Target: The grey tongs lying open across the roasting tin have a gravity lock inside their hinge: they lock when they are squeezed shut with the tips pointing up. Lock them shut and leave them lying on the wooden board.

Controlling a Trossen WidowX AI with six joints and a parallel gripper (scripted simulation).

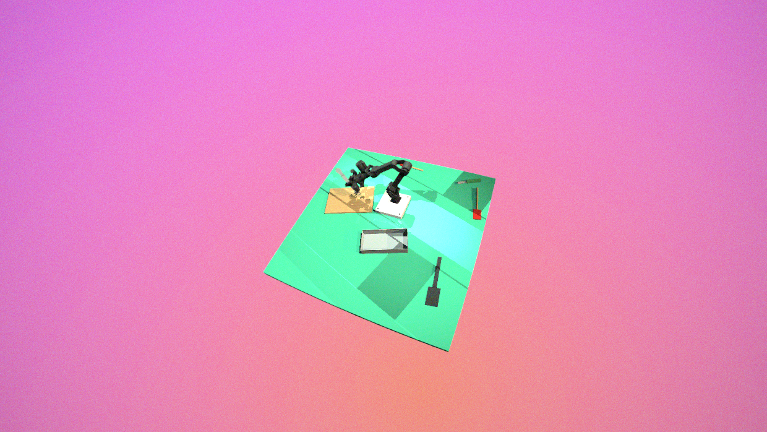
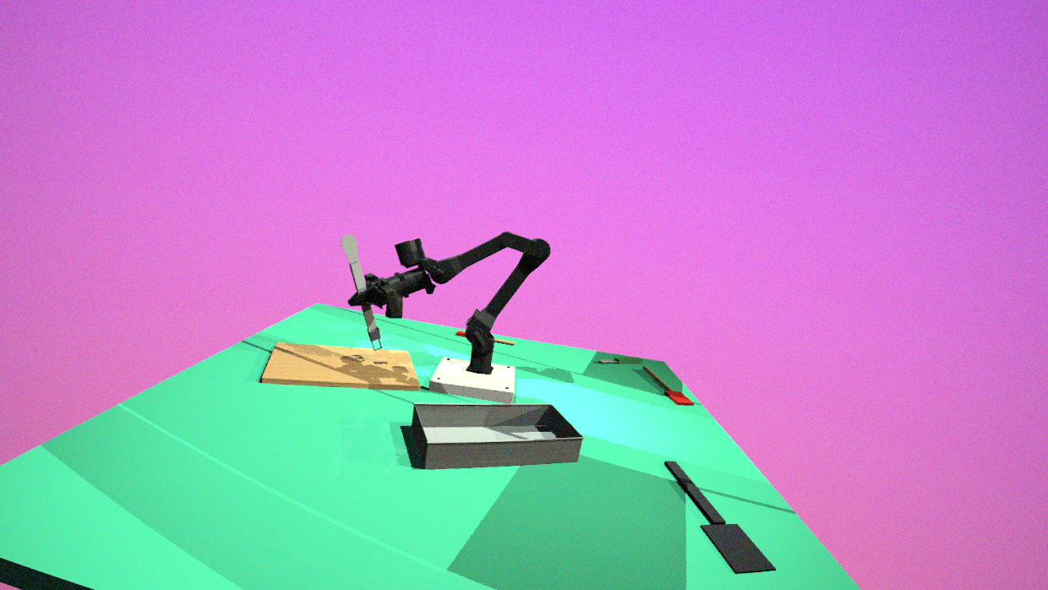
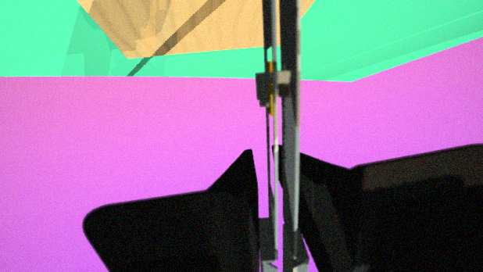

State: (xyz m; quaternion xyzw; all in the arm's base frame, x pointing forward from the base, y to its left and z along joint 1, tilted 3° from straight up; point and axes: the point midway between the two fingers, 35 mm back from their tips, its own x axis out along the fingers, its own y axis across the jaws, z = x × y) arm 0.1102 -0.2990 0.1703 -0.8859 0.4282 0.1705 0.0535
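Observation:
The grey tongs (image 1: 341, 174) (image 2: 356, 272) (image 3: 291, 117) hang nearly upright above the wooden board (image 1: 338, 206) (image 2: 297, 372) (image 3: 234, 23), wide tips up and the hinge end with its wire loop down. My gripper (image 1: 349, 184) (image 2: 354, 299) (image 3: 262, 154) is shut on the tongs around the middle and reaches out sideways. In the wrist view the arms run close together, with a narrow gap. A yellow part (image 3: 270, 105) shows beside a small grey block (image 3: 263, 87) between them. Whether the hinge is locked cannot be told. The roasting tin (image 1: 383, 250) (image 2: 505, 452) is empty.
The white arm base (image 1: 387, 210) (image 2: 469, 388) stands right of the board, with the tin in front. A black spatula (image 1: 432, 296) (image 2: 737, 548), two red-headed tools (image 1: 476, 214) (image 2: 679, 397) (image 2: 505, 341) and a green-handled knife (image 1: 471, 181) (image 2: 629, 360) lie on the table.

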